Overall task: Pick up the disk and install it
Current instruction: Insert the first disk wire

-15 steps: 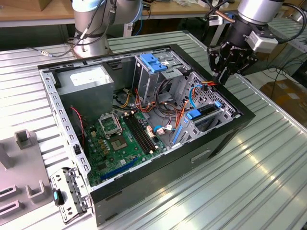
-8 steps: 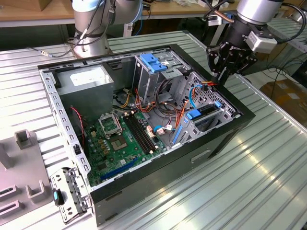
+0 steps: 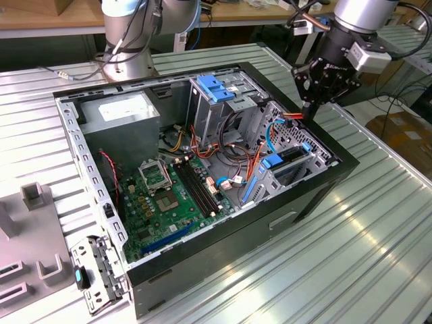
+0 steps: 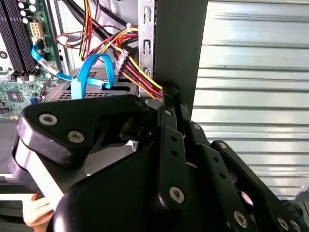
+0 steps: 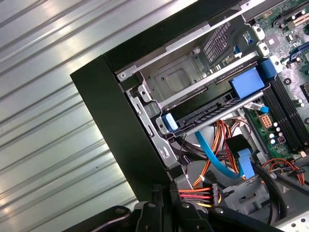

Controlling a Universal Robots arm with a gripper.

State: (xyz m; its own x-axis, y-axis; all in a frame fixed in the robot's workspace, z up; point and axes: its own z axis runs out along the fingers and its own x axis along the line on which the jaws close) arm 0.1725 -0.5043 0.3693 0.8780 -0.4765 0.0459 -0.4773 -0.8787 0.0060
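Note:
The disk [image 3: 289,155] lies in the low drive bay at the near right corner of the open computer case [image 3: 223,243]. Its dark face [image 5: 207,113] shows between blue rail ends [image 5: 170,122]. My gripper [image 3: 308,113] hangs just above the middle of the case's right edge, a little behind the bay. In both wrist views its black fingers stand together, the tips [image 4: 170,93] by the case wall gripping a red, yellow and black cable bundle [image 5: 198,193]. A blue ribbon cable [image 4: 89,72] loops over the metal cage close by.
Inside the case are a grey power supply box [image 3: 125,115], an upright metal cage with a blue handle [image 3: 214,88] and the green motherboard [image 3: 169,196]. A second arm's base [image 3: 128,47] stands behind. Grey fixtures [image 3: 34,256] and a loose bracket [image 3: 98,277] lie on the ribbed table [image 3: 364,243].

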